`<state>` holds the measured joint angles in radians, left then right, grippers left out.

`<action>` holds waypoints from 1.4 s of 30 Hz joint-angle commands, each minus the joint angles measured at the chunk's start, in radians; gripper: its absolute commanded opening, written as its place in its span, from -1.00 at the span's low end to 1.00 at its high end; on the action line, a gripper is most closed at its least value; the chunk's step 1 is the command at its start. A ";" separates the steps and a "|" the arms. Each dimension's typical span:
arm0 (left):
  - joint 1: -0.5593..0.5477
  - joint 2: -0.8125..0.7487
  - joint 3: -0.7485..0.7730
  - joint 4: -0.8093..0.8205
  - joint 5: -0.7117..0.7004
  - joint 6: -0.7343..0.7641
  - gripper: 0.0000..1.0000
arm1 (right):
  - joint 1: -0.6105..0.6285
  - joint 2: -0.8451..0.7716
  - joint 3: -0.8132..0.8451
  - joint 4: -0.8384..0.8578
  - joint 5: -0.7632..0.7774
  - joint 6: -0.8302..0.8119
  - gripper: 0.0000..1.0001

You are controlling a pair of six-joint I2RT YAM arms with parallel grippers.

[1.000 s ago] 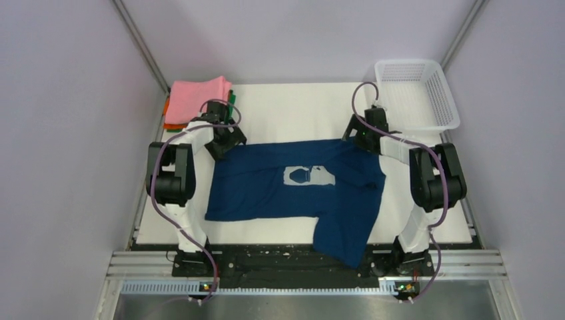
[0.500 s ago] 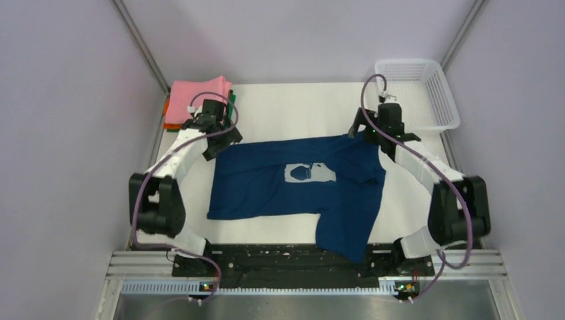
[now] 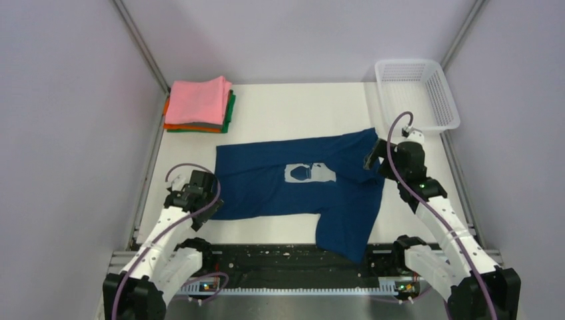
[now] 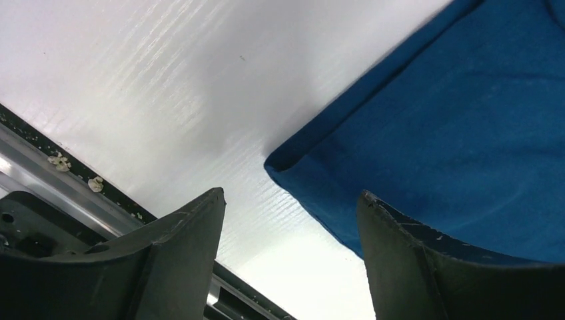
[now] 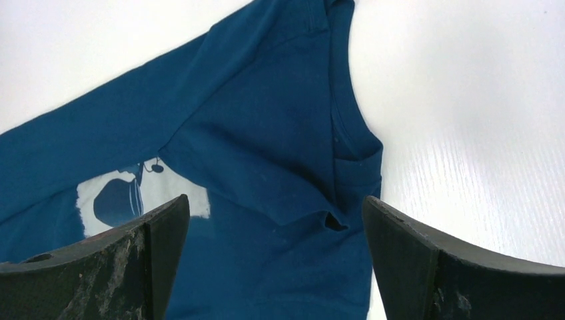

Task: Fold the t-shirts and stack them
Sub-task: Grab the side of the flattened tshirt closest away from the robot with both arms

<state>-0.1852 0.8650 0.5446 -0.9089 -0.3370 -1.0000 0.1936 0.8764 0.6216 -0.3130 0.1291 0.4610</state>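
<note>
Top external: high, behind arm bases, tilted down and forward; whole table (image 3: 300, 110) in frame, far off.
Left wrist: low, very near; looks past left gripper (image 4: 291, 195) at hem corner of navy t-shirt (image 4: 453, 133) and front rail (image 4: 26, 175).
Right wrist: close above; looks past right gripper (image 5: 274, 200) down on collar and white print (image 5: 180, 193).
Shared: shirt in all three; print in top and right wrist.

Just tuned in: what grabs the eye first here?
A navy t-shirt lies spread mid-table, white print up. The left gripper hangs open at its near-left corner, the right gripper open over the collar. A pink-topped stack of folded shirts sits far left, a white basket far right.
</note>
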 commanded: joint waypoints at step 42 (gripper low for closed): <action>0.007 0.013 -0.066 0.082 0.027 -0.120 -1.00 | 1.068 0.177 0.003 -0.531 -0.012 0.307 0.39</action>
<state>-0.1841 0.8982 0.4610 -0.8085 -0.3195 -1.1172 1.1740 0.9581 0.6445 -0.8036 0.1196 0.7010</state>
